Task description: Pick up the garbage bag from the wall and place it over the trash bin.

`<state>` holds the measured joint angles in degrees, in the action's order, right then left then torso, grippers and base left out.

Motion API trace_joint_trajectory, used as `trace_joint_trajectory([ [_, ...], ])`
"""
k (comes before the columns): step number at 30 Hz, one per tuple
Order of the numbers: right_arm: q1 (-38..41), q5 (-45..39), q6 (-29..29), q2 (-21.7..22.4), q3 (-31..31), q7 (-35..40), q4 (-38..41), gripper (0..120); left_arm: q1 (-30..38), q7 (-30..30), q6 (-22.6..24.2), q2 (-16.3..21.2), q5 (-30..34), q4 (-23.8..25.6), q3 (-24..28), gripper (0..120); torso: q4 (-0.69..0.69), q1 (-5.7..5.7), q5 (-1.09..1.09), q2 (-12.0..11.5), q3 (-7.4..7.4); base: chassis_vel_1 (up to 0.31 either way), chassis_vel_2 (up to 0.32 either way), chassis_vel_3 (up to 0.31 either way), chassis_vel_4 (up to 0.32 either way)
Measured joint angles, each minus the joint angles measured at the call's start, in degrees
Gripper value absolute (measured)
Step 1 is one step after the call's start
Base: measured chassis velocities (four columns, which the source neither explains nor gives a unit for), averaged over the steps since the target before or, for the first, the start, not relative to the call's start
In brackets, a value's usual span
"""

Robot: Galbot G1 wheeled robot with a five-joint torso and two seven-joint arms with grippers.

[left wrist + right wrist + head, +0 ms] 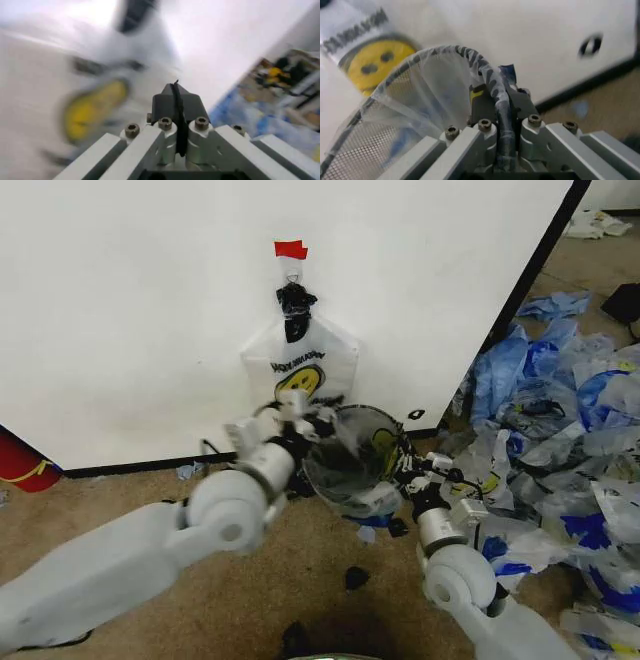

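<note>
A translucent garbage bag (pixel 345 442) with a yellow smiley sits draped in the black wire-mesh trash bin (pixel 352 480) at the foot of the wall (pixel 120 300). Its edge is rolled over the rim (pixel 485 71). My right gripper (pixel 408 466) (pixel 497 98) is shut on that rim and bag edge at the bin's right side. My left gripper (pixel 300 418) (pixel 176 93) is shut just above the bin's left rim, pointing at the wall. Another smiley bag (pixel 300 365) (pixel 372 62) hangs from a hook under red tape (pixel 291 249).
A heap of clear, white and blue plastic bags (pixel 570 410) covers the floor to the right. A red cylinder with a yellow band (pixel 20 462) stands at the far left by the wall. Small dark scraps (pixel 356 577) lie on the carpet in front of the bin.
</note>
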<state>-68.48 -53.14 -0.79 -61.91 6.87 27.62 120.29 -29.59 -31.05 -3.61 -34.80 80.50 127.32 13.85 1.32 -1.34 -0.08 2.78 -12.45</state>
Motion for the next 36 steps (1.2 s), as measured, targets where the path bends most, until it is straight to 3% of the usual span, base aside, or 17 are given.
trace_joint_trajectory([
  [3, 0.12, -5.22, 1.88, 0.16, -0.61, 1.09, 1.63, 0, -3.49, 0.85, -0.52, 2.77, -2.48, -0.45, -4.12, 0, 0.03, 0.00, 0.02, 0.01, 0.00, 0.000, 0.000, 0.000, 0.000],
  [6, 0.23, -6.76, 2.92, -0.10, -1.00, 1.75, 1.91, 0, -5.09, 0.78, -0.53, 2.68, -3.60, -0.89, -6.29, 0, 0.03, 0.00, 0.02, 0.01, 0.00, 0.000, 0.000, 0.000, 0.000],
  [18, 0.49, -4.63, 2.39, -2.62, -5.60, -0.64, -3.07, 0, -10.53, -2.61, -0.23, -1.03, -6.61, -3.14, -10.67, 0, 0.04, 0.00, 0.03, 0.01, 0.00, 0.000, 0.000, 0.000, 0.000],
  [22, 1.26, -2.97, 0.81, -3.26, -7.37, -2.20, -5.31, 0, -16.44, -5.32, 0.60, -2.75, -5.88, -2.97, -14.31, 0, 0.03, 0.00, 0.02, 0.01, 0.00, 0.000, 0.000, 0.000, 0.000],
  [27, 1.67, -1.81, -0.34, -3.45, -8.38, -2.95, -6.76, 0, -21.77, -5.70, 0.77, -3.86, -6.03, -2.60, -18.07, 9, 0.01, 0.00, 0.02, 0.01, 0.00, 0.000, 0.000, 0.000, 0.000],
  [29, 1.76, -1.42, -0.48, -3.58, -8.59, -3.02, -7.37, 0, -23.33, -5.85, 0.80, -4.54, -6.22, -2.19, -19.97, 22, 0.03, 0.00, 0.02, 0.01, 0.00, 0.000, 0.000, 0.000, 0.000],
  [36, 0.99, 1.68, -0.47, -3.91, -9.16, -4.08, -7.88, 0, -26.82, -5.89, 1.22, -5.10, -6.20, -0.12, -24.21, 46, 0.03, 0.00, 0.03, 0.01, 0.00, 0.000, 0.000, 0.000, 0.000],
])
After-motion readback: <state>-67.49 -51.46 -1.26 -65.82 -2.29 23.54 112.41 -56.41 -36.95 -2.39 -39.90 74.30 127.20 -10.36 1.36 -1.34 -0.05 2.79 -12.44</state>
